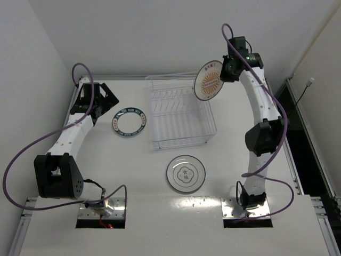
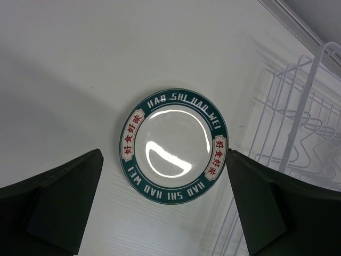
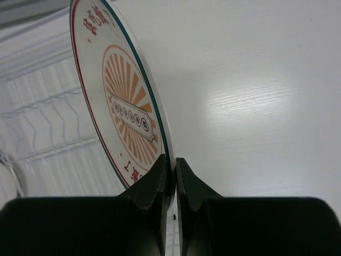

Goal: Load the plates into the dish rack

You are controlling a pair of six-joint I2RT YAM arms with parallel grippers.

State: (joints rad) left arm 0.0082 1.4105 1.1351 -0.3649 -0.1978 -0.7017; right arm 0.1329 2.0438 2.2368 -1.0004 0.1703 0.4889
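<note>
We count three plates: one orange sunburst plate, one teal-rimmed lettered plate and one white plate with a thin dark ring. We count one wire dish rack and one table. We also count two arms, the left arm and the right arm, two grippers, the left gripper and the right gripper, and two purple cables.
</note>
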